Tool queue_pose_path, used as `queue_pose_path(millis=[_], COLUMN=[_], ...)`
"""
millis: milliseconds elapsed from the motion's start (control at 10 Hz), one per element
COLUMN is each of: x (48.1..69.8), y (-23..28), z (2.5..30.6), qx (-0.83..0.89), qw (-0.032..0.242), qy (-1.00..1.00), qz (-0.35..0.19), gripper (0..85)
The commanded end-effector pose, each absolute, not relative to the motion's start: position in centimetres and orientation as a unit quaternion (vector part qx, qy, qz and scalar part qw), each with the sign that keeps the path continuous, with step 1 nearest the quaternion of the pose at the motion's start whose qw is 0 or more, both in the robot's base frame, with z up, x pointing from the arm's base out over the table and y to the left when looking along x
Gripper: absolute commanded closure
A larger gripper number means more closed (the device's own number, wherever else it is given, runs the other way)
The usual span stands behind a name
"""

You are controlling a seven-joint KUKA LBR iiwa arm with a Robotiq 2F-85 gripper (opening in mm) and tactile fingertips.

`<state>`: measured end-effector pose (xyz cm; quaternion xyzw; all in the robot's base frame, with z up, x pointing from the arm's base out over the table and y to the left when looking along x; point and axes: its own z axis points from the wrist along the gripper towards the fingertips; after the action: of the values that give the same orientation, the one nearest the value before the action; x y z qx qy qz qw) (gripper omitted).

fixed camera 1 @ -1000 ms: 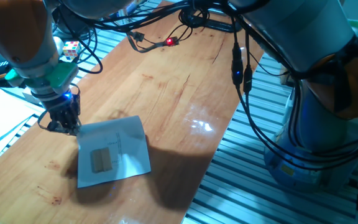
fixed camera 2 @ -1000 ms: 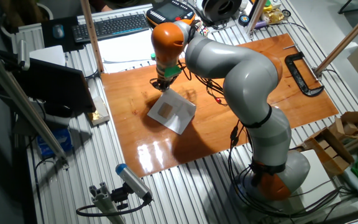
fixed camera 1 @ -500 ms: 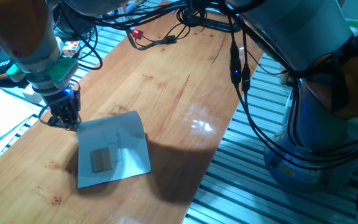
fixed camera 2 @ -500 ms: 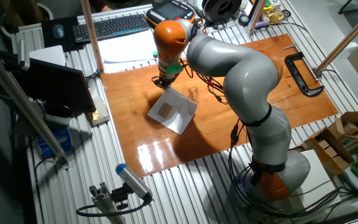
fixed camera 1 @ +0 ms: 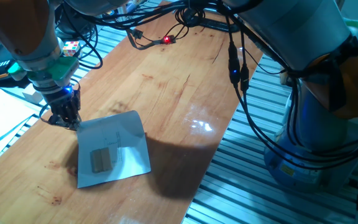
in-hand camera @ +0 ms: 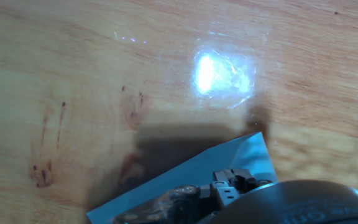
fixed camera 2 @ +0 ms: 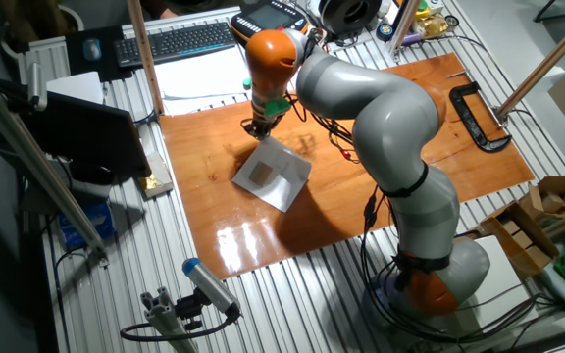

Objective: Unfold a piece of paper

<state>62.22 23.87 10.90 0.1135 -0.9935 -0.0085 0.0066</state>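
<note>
Piece of paper (fixed camera 1: 112,152): we log it held up by one corner over the wooden worktop (fixed camera 1: 185,87), tan picture upward. Gripper (fixed camera 1: 65,120) at its far corner; fingers shut on it.

1. No text, label, brand or number could be read in any view.
2. The piece of paper (fixed camera 1: 112,151), at lower left of one fixed view, carried faint grey print too small to read.
3. The keyboard (fixed camera 2: 178,39), at upper left of the other fixed view, showed no legible key markings.
</note>
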Motion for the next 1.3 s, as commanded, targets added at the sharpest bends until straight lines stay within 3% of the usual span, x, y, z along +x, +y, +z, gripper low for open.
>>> queue_pose_path(millis=[0, 500, 1200], x=[62.3, 62.8, 63.5], y=[23.9, 23.6, 22.6], z=[10.9, 11.4, 11.5], qx=[0.116, 0.13, 0.114], qw=[0.007, 0.008, -0.001], qy=[-0.993, -0.992, -0.993], qz=[-0.008, -0.006, -0.005], gripper=[83.0, 69.7, 63.7])
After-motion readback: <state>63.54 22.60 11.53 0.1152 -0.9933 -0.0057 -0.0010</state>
